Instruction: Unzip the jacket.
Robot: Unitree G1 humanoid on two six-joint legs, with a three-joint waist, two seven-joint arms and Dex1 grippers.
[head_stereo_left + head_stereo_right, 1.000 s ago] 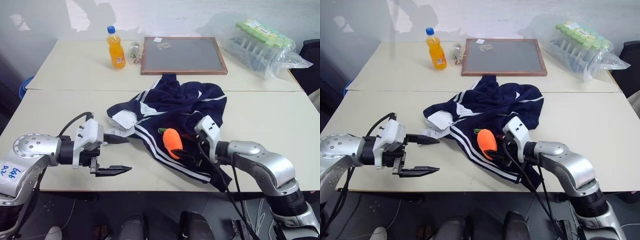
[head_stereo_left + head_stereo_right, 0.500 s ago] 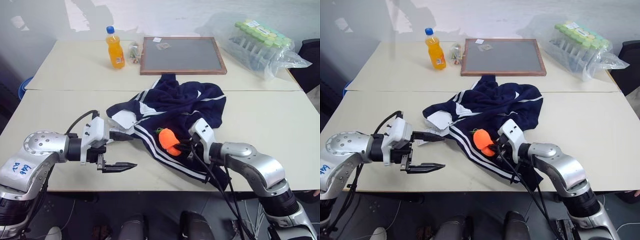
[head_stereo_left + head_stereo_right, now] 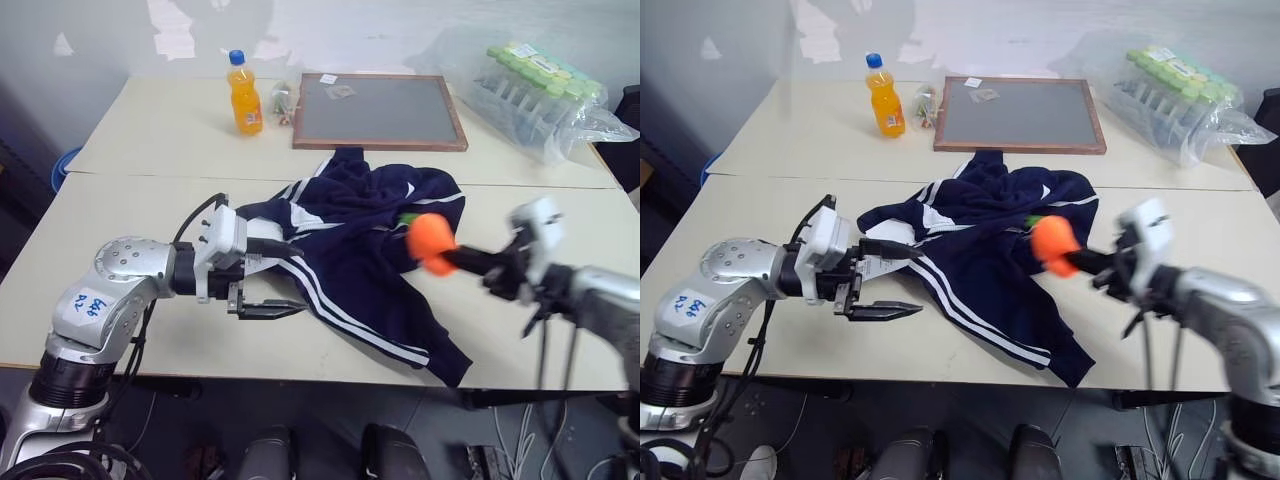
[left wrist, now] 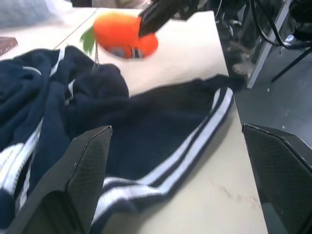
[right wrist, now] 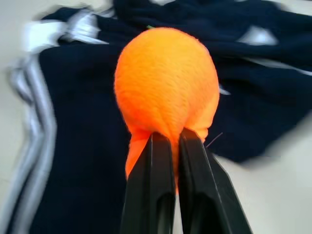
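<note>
The surface point(image 3: 120, 210) carries everything I see, two pale tabletops butted together. The jacket point(image 3: 370, 250) lies crumpled on the near top, between my two pincers, its striped sleeve trailing toward the near edge and a white tag just beside my left pincer. Beyond the jacket, well away from both pincers, lies a framed chalkboard point(image 3: 380, 110), and past my right arm a plastic bag of green-capped tubes point(image 3: 545, 85). An orange drink bottle point(image 3: 245, 95) stands beyond my left pincer, near the chalkboard's corner.

My left pincer point(image 3: 285, 278) is spread wide, holding nothing; its upper finger lies over the jacket's edge and the lower one hovers above the bare surface. My right pincer point(image 5: 168, 146) is pressed together, pinching a small orange soft toy point(image 3: 430, 243) with a green leaf, lifted above the jacket's right-hand side.
</note>
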